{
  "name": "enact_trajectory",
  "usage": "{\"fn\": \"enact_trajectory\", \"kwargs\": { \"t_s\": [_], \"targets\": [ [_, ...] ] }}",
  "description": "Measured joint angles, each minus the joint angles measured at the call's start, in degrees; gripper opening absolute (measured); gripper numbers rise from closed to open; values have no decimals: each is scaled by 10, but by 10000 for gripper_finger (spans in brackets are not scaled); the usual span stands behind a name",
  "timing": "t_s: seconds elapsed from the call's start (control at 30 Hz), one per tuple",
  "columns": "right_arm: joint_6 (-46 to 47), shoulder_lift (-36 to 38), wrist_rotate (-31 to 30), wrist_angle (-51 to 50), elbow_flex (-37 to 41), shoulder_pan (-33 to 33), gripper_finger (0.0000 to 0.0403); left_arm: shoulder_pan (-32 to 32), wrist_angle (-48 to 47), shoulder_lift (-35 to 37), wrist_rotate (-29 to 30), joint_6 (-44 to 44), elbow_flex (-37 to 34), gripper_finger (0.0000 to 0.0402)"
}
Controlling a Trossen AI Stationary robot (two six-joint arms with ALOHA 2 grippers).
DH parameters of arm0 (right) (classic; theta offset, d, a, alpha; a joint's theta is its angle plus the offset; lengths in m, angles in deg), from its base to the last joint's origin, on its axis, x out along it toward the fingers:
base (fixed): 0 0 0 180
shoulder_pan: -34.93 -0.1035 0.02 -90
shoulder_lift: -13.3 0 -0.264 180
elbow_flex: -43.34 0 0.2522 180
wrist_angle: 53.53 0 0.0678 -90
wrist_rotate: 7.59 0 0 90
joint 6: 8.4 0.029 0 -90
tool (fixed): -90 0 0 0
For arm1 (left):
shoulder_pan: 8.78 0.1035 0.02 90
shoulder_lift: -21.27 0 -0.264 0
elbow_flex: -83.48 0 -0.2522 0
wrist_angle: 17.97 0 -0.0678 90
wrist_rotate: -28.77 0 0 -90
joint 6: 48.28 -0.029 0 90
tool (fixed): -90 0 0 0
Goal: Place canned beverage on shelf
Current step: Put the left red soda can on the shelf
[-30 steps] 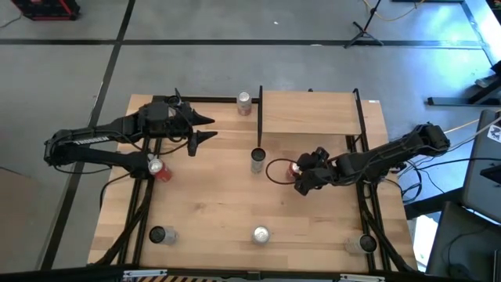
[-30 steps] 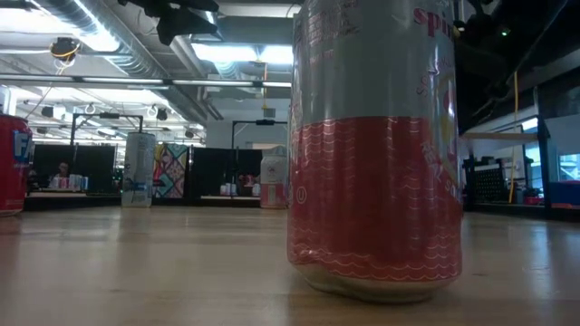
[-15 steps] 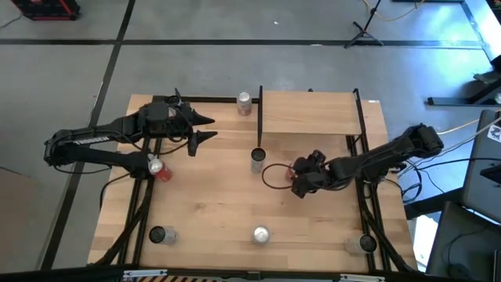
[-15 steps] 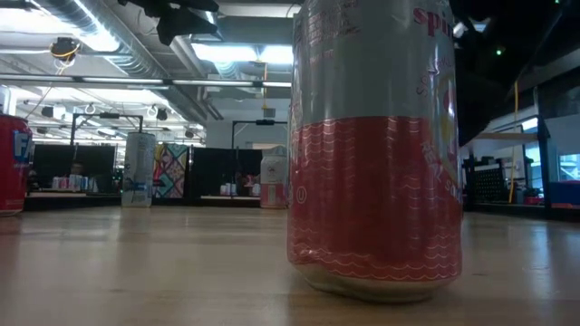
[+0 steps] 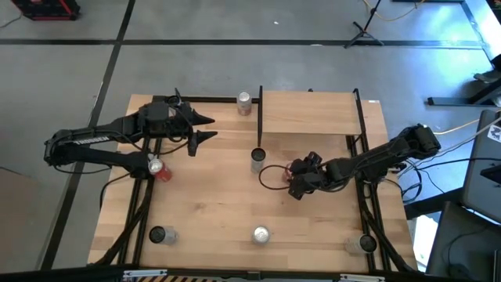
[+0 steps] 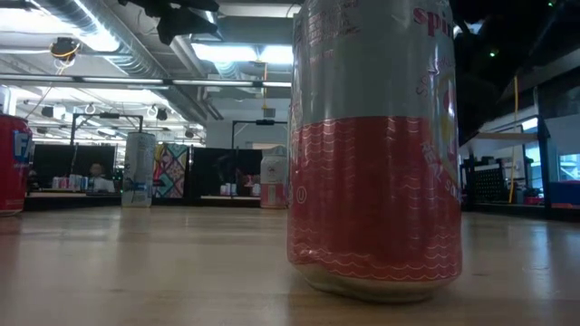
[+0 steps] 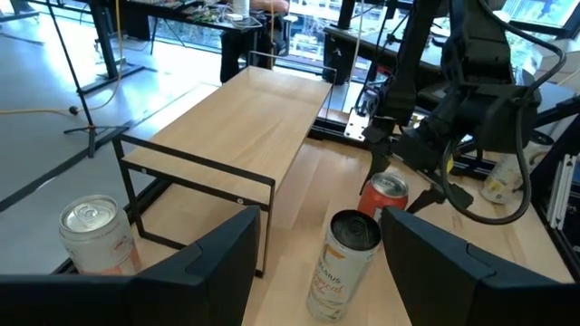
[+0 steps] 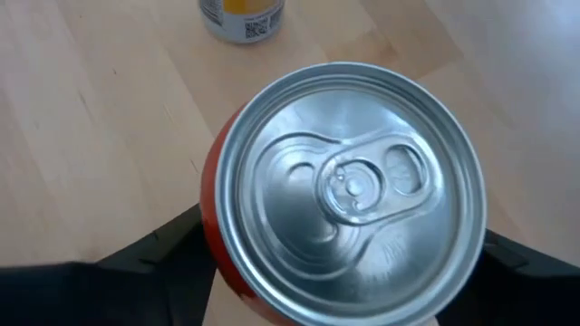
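A red can (image 8: 343, 190) with a silver top stands upright on the tabletop in front of the shelf (image 5: 309, 112), a pale board on thin black posts. My right gripper (image 5: 296, 182) has come down over this can (image 7: 385, 195), one dark finger on each side of its upper wall. My left gripper (image 5: 207, 129) hangs open above the table's far left part, with nothing between its fingers (image 7: 208, 263). My right gripper comes at the red can from above on a slant, a finger (image 8: 159, 254) beside the can's upper wall (image 8: 213, 244) and the other on the opposite side. The can stands upright on the table. I cannot tell whether the fingers touch it.
Several other cans stand about: a tall one (image 5: 257, 159) left of the red can, one (image 5: 245, 102) by the shelf's left end, a red one (image 5: 159, 168) at the left, and more along the near edge (image 5: 261, 233). A dark cable loop (image 5: 270, 174) lies beside the right gripper.
My right gripper has sunk and gone a little toward the table's left edge, down over the red can, which now shows less in the high view. The can has stayed where it was.
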Motion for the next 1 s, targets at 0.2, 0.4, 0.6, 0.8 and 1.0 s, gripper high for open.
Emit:
{"fn": "enact_trajectory", "kwargs": {
  "t_s": [0.2,0.4,0.6,0.8,1.0],
  "targets": [
    [-6,23,-8,-25,-26,0,273,0,12,0,0,0,0,225],
    [-5,75,-39,-106,-54,1,280,0,12,0,0,-2,0,225],
    [-4,155,-42,-176,-73,33,274,0,22,0,0,-2,0,225],
    [-6,248,-47,-239,-78,78,276,0,23,0,0,-2,0,225],
    [-16,328,-44,-283,-78,115,275,0,25,0,0,-1,0,225]
  ]
}}
